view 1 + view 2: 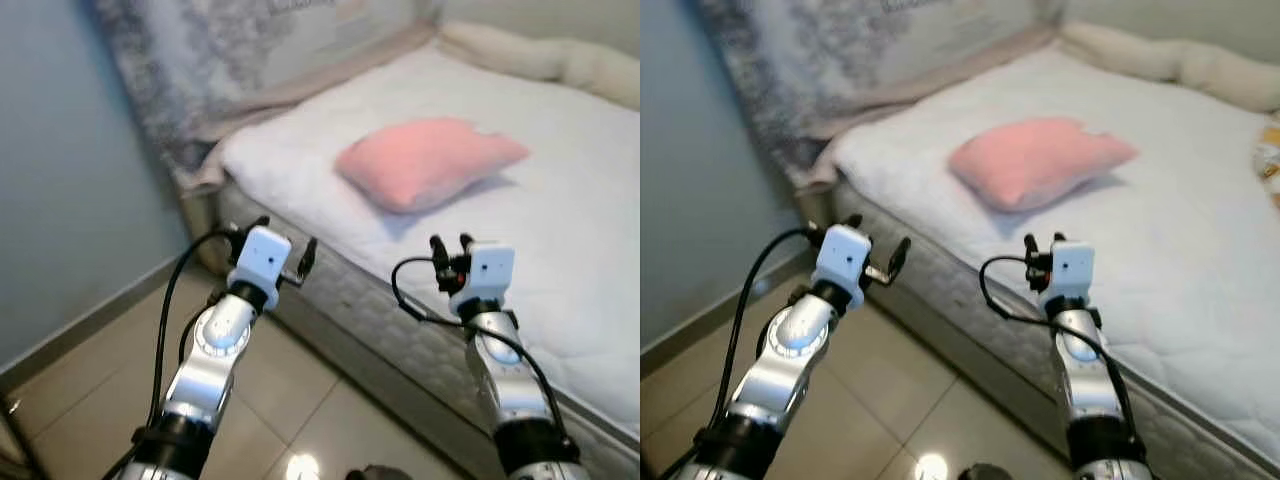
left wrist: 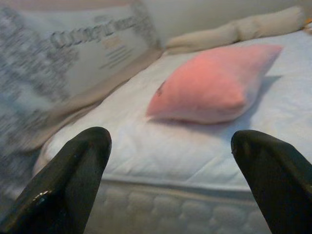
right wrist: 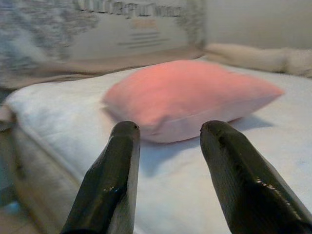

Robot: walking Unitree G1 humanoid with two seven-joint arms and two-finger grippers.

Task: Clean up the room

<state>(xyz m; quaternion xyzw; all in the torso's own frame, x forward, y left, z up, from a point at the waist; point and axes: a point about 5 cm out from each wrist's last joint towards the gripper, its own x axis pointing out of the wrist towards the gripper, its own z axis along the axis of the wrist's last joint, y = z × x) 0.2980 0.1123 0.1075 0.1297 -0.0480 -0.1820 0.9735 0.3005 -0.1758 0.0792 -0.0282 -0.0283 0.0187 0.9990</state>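
A pink pillow [image 1: 430, 160] lies on the white mattress [image 1: 560, 250] of a bed, near its middle. Both arms are raised over the floor in front of the bed's near edge. My left gripper [image 1: 285, 240] hovers at the mattress corner, open wide with nothing between its fingers. My right gripper [image 1: 450, 243] is held just above the mattress edge, short of the pillow, open and empty. Seen from the left wrist, the pillow [image 2: 214, 83] lies beyond the two fingers [image 2: 73, 170]. In the right wrist view it [image 3: 190, 95] sits straight ahead of the fingertips [image 3: 122, 146].
A large grey patterned cushion with printed text [image 1: 230, 60] leans at the head of the bed. A long beige bolster [image 1: 540, 55] lies along the far side. A small orange item [image 1: 1270, 150] shows at the right edge. A blue-grey wall [image 1: 60, 200] stands left; tiled floor [image 1: 100, 390] lies below.
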